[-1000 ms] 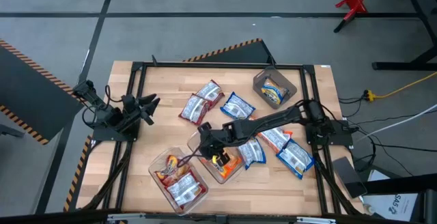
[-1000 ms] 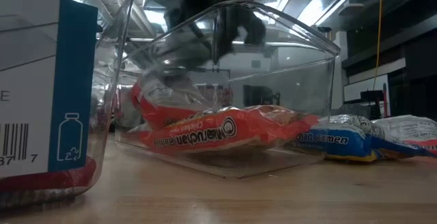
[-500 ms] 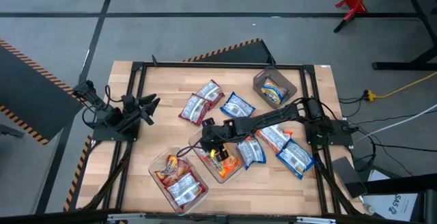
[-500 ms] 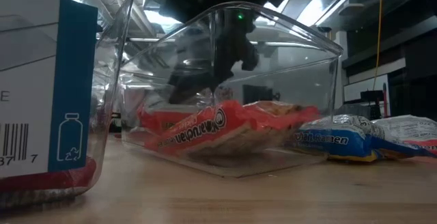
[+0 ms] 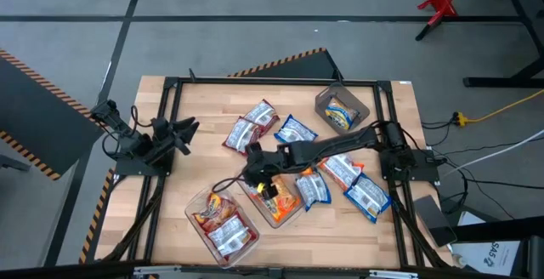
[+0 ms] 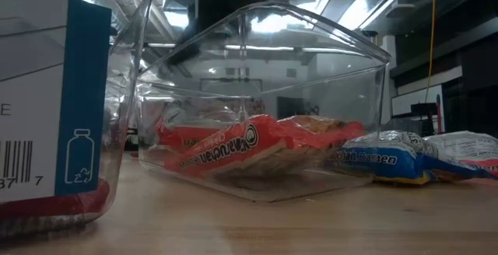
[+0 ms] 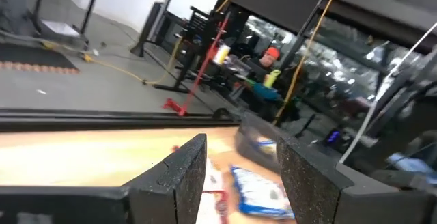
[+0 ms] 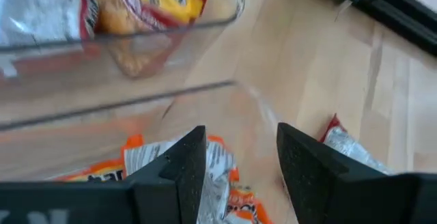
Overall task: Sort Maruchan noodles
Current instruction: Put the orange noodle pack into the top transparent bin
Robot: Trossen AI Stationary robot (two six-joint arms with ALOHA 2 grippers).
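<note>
The wooden bench (image 5: 195, 156), framed by a dark metal rail, carried all the items. The right arm reached from its base at the bench's right edge across to the middle, and the right tool (image 5: 259, 177) hung over the far end of the middle clear tub (image 5: 274, 202), above the tub's rim; its fingers (image 8: 181, 173) stood apart with nothing between them. The left arm waited at the left edge of the bench, well apart from the packets; the left tool (image 5: 185, 131) was spread open and empty, its fingers (image 7: 179, 176) pointing across the bench.

The nearest clear tub (image 5: 223, 221), just beside the middle one, held red packets (image 5: 219, 219). The middle clear tub held two orange packets (image 6: 249, 146), lying tilted on the tub floor in the low view. A dark grey tub (image 5: 342, 109) near the far right corner held one blue-and-yellow packet (image 5: 342, 112).

Loose on the bench lay two red packets (image 5: 252, 126) beyond the middle tub, one blue packet (image 5: 296, 132) beside them, another blue packet (image 5: 313, 189) just right of the middle tub, an orange packet (image 5: 342, 171) partly under the right arm, and a blue packet (image 5: 368, 197) nearest the right edge.
</note>
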